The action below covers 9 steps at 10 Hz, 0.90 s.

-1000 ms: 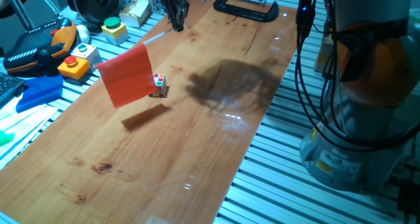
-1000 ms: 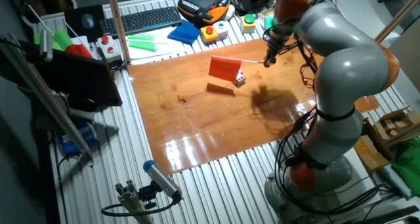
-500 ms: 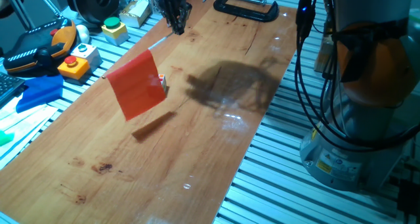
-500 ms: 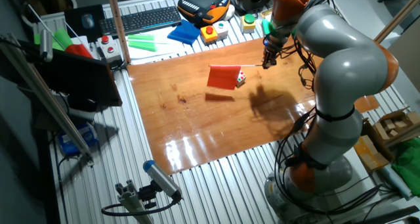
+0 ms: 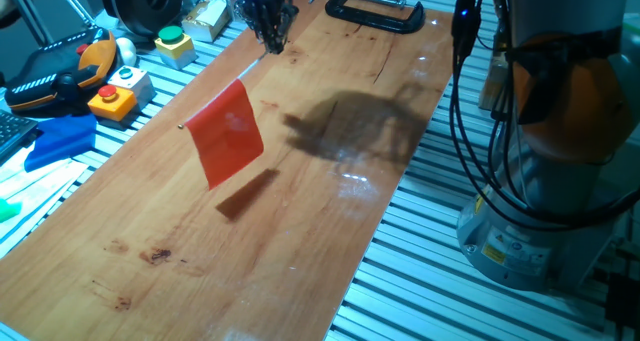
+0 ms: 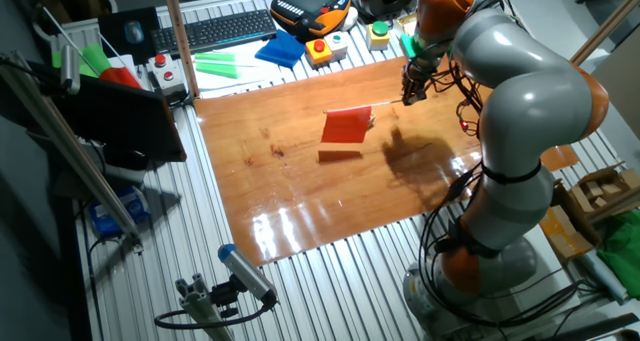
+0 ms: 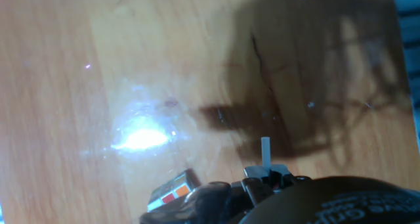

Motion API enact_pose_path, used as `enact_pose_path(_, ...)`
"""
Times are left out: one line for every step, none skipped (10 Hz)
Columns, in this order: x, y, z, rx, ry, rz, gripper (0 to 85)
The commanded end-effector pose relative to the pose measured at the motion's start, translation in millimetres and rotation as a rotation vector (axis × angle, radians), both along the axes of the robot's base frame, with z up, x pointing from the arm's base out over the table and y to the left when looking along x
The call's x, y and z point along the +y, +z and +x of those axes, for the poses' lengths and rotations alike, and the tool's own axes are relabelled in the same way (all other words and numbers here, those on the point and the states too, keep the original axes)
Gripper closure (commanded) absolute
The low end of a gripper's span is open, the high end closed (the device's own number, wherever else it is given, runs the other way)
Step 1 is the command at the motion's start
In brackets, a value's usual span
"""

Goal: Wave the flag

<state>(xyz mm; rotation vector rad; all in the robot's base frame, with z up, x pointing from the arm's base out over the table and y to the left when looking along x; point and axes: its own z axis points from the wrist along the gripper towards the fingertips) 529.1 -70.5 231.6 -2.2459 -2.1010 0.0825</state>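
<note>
The gripper (image 5: 270, 36) has its fingers closed tight on the end of the flag's thin white stick. The flag (image 5: 226, 133) hangs in the air above the wooden table (image 5: 330, 231), not touching it, with its red cloth tilted and its dark shadow just below on the wood. The waving looks like it is under way. Next, the arm should swing the stick back the other way, keeping a firm hold so the flag does not slip or hit the table.
</note>
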Motion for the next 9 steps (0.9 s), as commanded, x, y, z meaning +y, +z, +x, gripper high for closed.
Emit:
enact_pose_path(0.5,-1.3,-0.1,-0.001,1.347,-0.002,84.3)
enact_pose_path(1.0,-3.5,0.3,0.006,1.388,-0.005,84.3)
enact_pose_path(1.7,-5.9,1.2,0.011,1.403,-0.004,84.3)
enact_pose_path(1.4,-9.8,2.3,0.019,1.418,-0.011,84.3)
enact_pose_path(-0.4,-14.2,3.0,0.018,1.434,-0.011,84.3)
enact_pose_path(-3.2,-19.6,4.3,0.016,1.449,-0.01,84.3)
enact_pose_path(-5.6,-24.8,4.9,0.006,1.456,-0.011,84.3)
enact_pose_path(-7.1,-30.2,5.2,-0.002,1.46,-0.012,84.3)
enact_pose_path(-7.2,-34.9,5.3,-0.007,1.457,-0.012,84.3)
